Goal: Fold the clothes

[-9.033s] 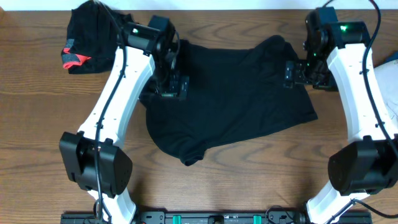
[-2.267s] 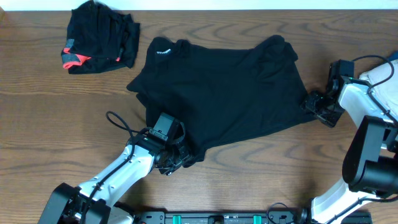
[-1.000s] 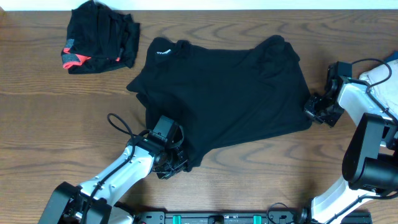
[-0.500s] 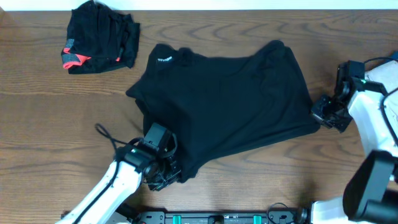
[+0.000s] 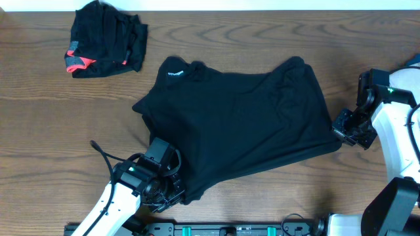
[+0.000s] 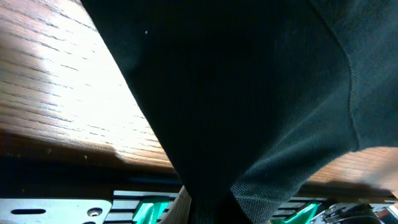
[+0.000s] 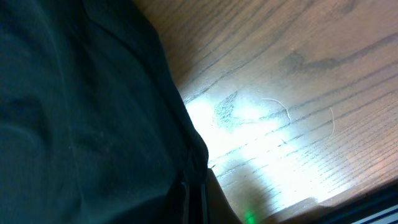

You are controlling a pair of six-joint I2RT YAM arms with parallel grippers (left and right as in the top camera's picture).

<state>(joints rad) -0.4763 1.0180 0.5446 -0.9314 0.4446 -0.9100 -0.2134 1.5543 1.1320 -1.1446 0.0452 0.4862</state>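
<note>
A long black garment (image 5: 243, 118) with a small white logo (image 5: 174, 73) lies spread over the middle of the wooden table. My left gripper (image 5: 173, 189) is shut on its near-left corner, close to the table's front edge. In the left wrist view, black mesh fabric (image 6: 249, 93) runs down into the left gripper (image 6: 211, 214). My right gripper (image 5: 339, 129) is shut on the garment's right corner. In the right wrist view, the fabric's edge (image 7: 81, 124) is pinched in the right gripper (image 7: 196, 199). More of the clothes form a crumpled black pile (image 5: 108, 36) with coral-red trim (image 5: 77, 62) at the back left.
A black rail with green clips (image 5: 230, 230) runs along the table's front edge, right below my left gripper. Bare wood (image 5: 52, 131) lies to the left of the garment. A light-coloured object (image 5: 415, 60) shows at the right edge behind my right arm.
Both grippers have pulled the garment toward the front of the table. The left gripper has moved forward, the right one forward and right. The fabric lies more stretched.
</note>
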